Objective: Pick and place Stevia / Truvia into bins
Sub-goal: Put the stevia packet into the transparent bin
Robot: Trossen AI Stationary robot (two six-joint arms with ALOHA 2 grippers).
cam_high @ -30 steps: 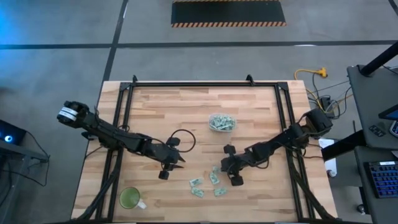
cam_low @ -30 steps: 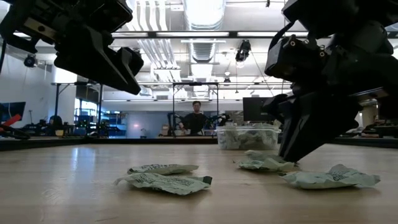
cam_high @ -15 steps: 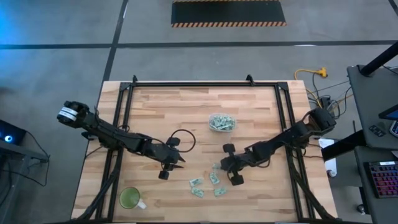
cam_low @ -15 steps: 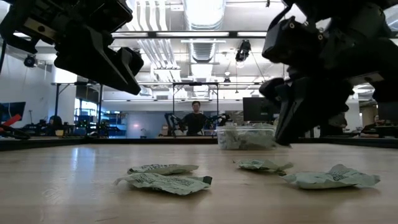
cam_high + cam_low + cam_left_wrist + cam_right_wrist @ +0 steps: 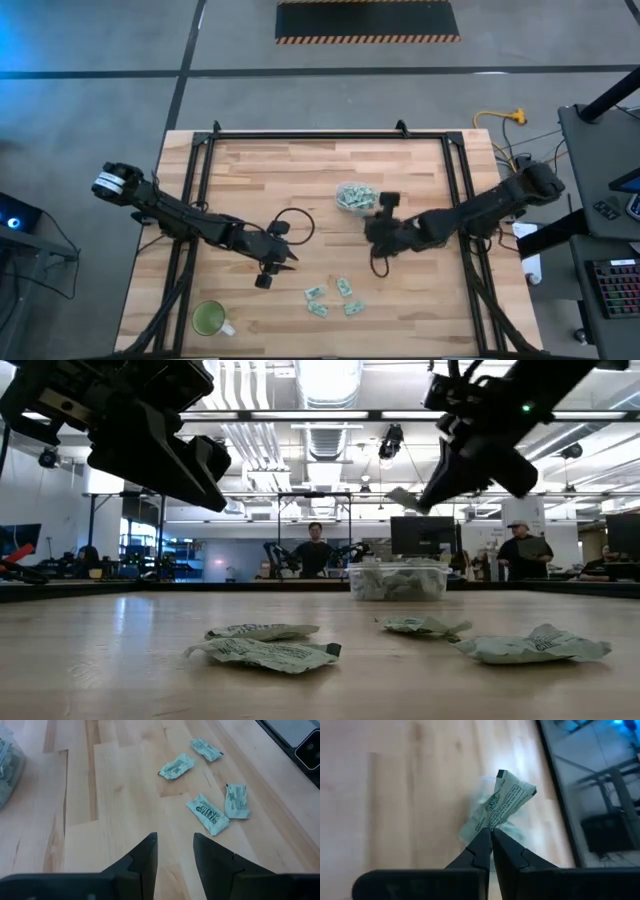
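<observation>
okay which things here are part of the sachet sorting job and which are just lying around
Job: sachet pinched in the right gripper; four loose sachets on the table; clear tub holding sachets.
Lying about: green cup; black cable loop; idle left gripper.

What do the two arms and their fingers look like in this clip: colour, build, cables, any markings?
Both arms are dark, slim and jointed. The left arm has a white band near its base and a black cable looping by its wrist. The left gripper has flat, dark, tapered fingers; the right gripper narrows to fine dark points.
</observation>
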